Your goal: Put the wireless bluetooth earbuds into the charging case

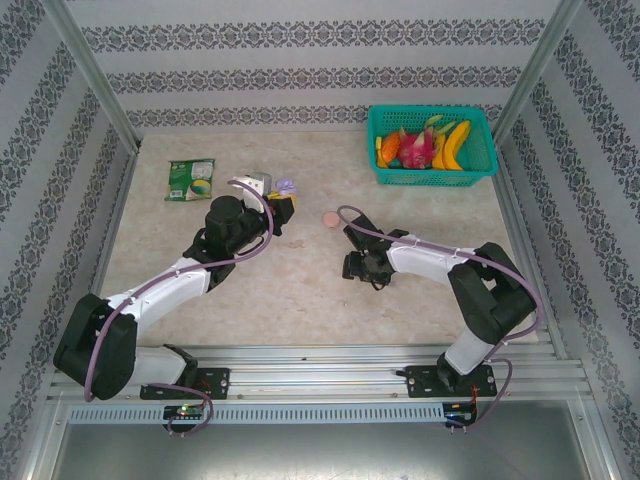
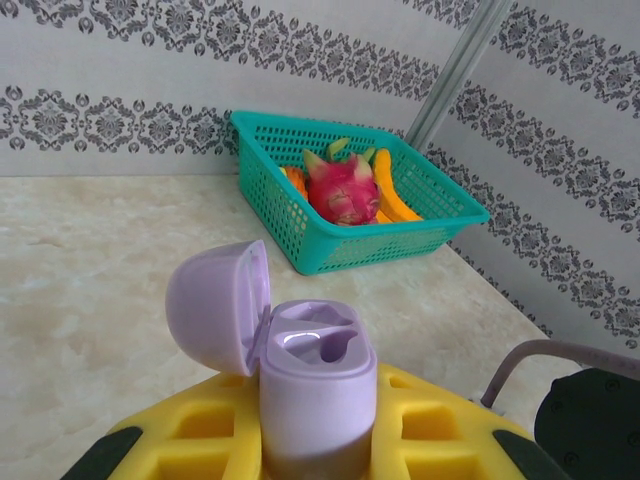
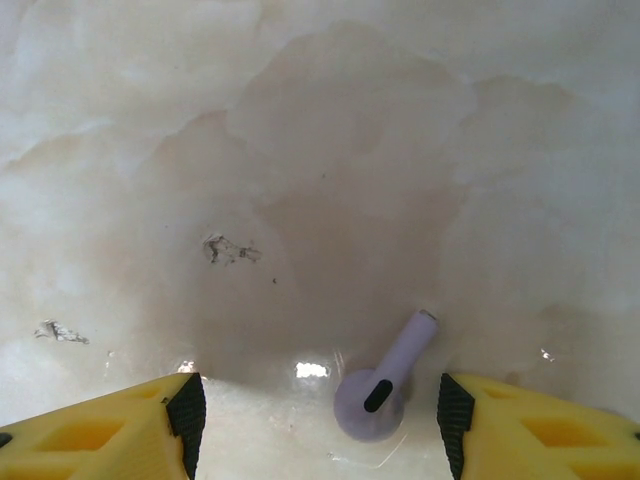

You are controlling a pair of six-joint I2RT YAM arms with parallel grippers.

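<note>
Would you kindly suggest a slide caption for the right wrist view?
Right gripper, open, poised over the table with a pale purple earbud lying between its fingers.

The charging case (image 2: 318, 385) and earbud (image 3: 383, 388) look smooth plastic, the table (image 3: 300, 150) glossy.

Overhead plus close wrist views, shared table (image 1: 300, 290)

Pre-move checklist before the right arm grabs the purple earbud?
1. The purple case clamped in the left gripper: ok.
2. The lid of the case open: ok.
3. The right gripper open, low over the table: ok.
4. The purple earbud between its fingers: ok, though off-centre.
5. Earbud gripped: not ok, it lies loose on the table.
6. Case slots free: cannot tell.
</note>
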